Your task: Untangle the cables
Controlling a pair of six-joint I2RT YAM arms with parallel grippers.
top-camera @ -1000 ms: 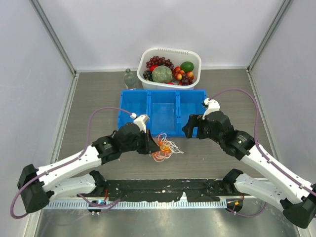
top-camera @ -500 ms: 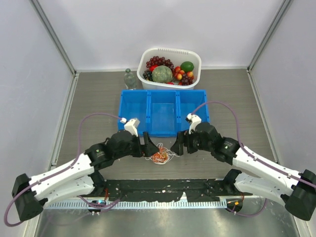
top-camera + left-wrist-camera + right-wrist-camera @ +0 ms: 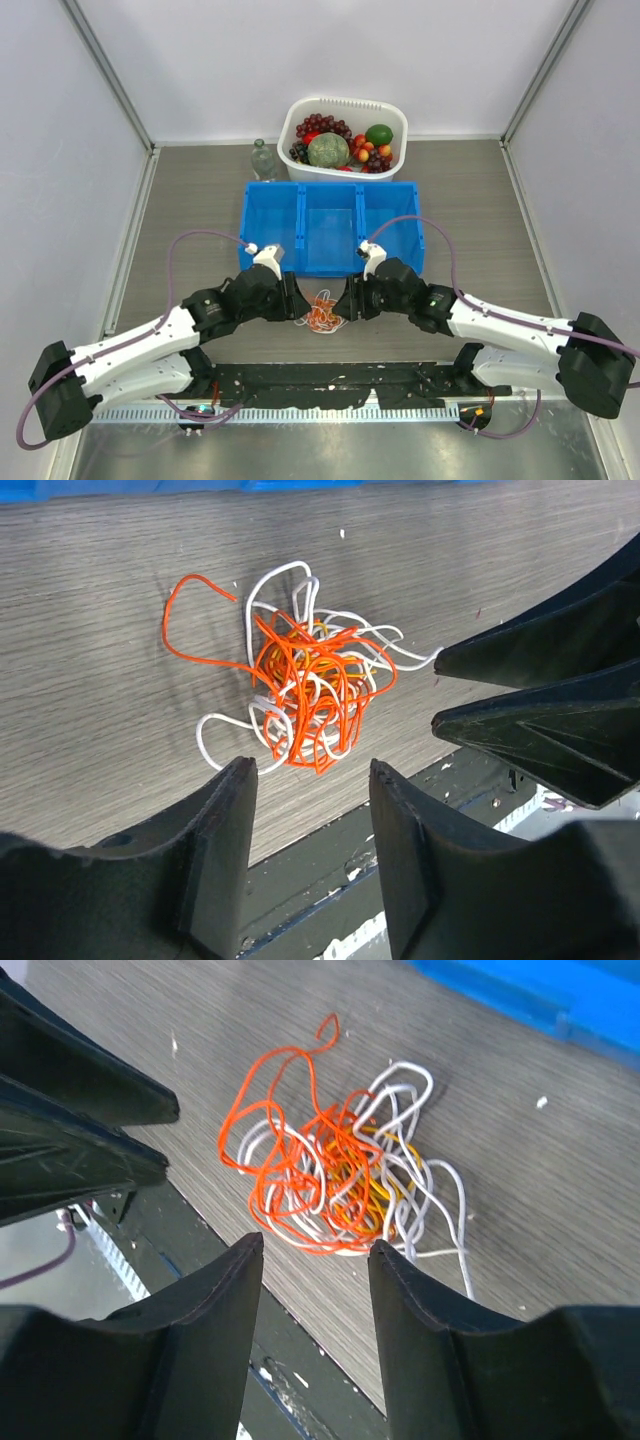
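Fig.: L gripper (image 3: 299, 302) and R gripper (image 3: 346, 300), both spread and empty, have closed in from either side to flank the cables (image 3: 322, 312), one knotted clump on the table (image 3: 195, 200) just before the blue tray (image 3: 330, 192); approx. approach done, no strand gripped yet.

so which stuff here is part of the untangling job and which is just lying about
For the job: the cables, a white, orange and yellow knot; left gripper and right gripper, jaws open, either side of it.
Just lying about: blue tray, white basket of fruit, clear bottle.
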